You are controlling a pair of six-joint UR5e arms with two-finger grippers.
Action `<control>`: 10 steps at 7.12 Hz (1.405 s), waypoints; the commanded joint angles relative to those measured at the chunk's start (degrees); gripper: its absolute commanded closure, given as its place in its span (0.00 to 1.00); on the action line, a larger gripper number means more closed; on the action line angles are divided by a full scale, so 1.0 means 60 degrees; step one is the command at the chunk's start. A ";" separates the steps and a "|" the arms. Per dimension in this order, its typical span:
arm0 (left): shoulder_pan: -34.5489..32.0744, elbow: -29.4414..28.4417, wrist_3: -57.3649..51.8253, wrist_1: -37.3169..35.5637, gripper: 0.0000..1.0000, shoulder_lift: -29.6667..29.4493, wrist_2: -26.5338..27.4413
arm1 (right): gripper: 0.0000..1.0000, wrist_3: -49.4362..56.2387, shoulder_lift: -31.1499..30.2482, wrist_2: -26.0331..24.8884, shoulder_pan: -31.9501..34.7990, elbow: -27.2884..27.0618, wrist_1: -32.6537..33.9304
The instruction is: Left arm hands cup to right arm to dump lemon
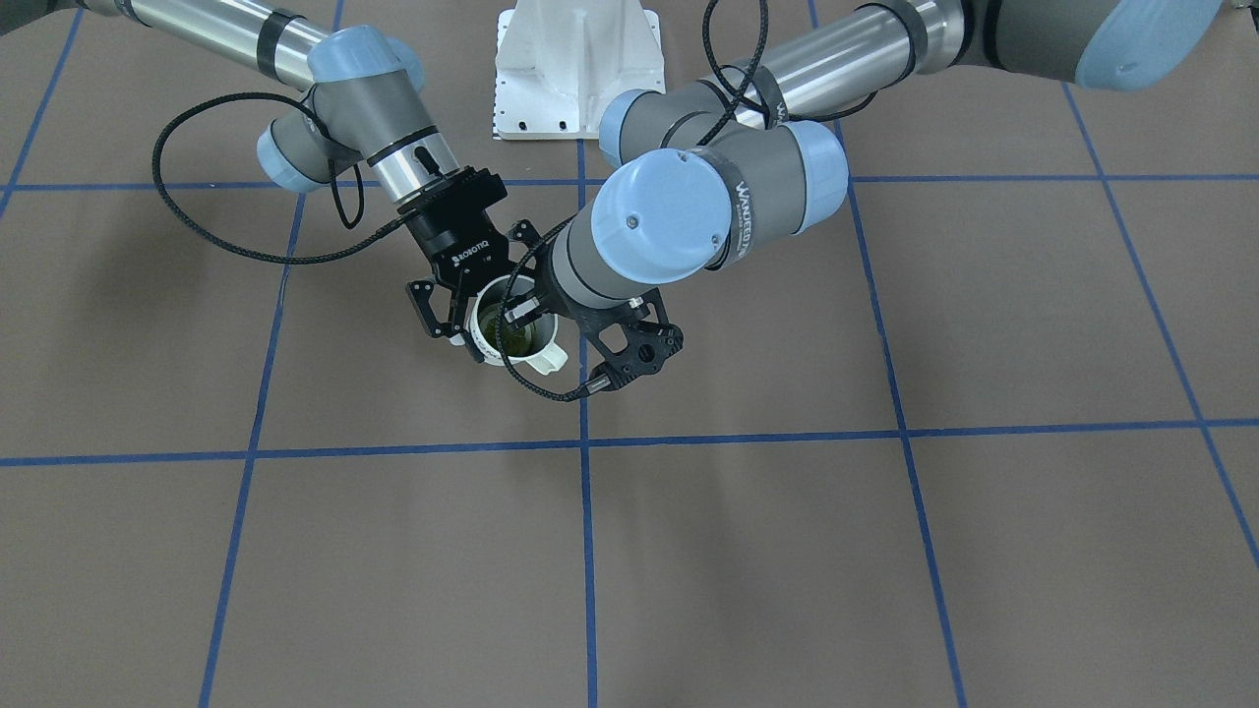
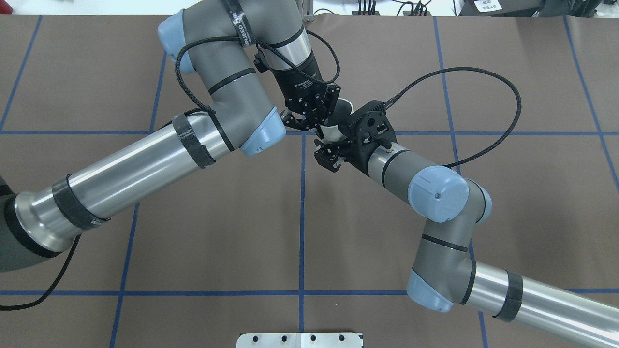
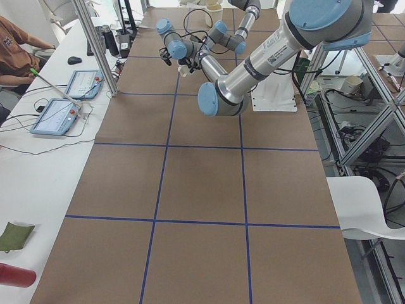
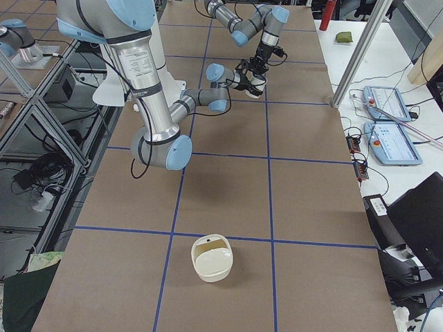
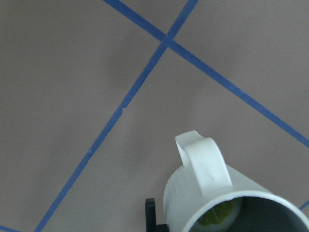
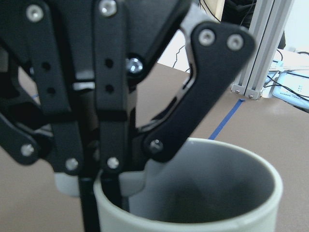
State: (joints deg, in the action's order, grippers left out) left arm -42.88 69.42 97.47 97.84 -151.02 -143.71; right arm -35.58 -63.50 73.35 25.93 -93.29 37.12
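Observation:
The off-white cup [image 1: 551,360] is held in the air over the table's middle, handle toward the operators' side. The yellow-green lemon [image 1: 517,340] lies inside it and also shows in the left wrist view [image 5: 218,215]. My left gripper [image 1: 522,311] is shut on the cup's rim [image 6: 217,193], one finger [image 6: 112,121] inside and one outside. My right gripper [image 1: 484,307], marked ROBOTIQ, is open with a finger on either side of the cup's body [image 2: 332,130]. I cannot tell whether they touch it.
A white bowl-like container [image 4: 211,257] stands on the brown table toward the robot's right end. The white robot base plate [image 1: 575,69] is at the robot's side. A side desk with tablets [image 3: 57,117] runs along the operators' edge.

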 commanded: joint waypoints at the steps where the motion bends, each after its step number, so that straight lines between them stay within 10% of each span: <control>1: -0.0002 0.0016 -0.0131 0.0201 0.69 0.0033 0.0015 | 0.74 -0.0700 0.0006 0.0006 0.0000 0.0021 0.0024; 2: -0.0002 0.0002 -0.0030 0.1276 0.01 0.0178 0.0131 | 1.00 -0.0851 0.0006 0.0006 0.0015 0.0021 0.0038; 7: -0.1082 0.0031 -0.0116 0.1433 0.00 0.0252 0.0147 | 1.00 -0.0838 -0.0299 0.0006 0.0277 -0.0110 0.0039; 10: -0.1482 0.0192 -0.0147 0.1462 0.00 0.0603 0.0528 | 0.90 -0.0853 -0.3318 0.0020 0.1532 -0.2371 0.0010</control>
State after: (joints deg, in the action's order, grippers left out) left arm -51.40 70.29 96.65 106.54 -148.22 -141.09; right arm -40.67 -74.10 73.37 31.45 -101.05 37.36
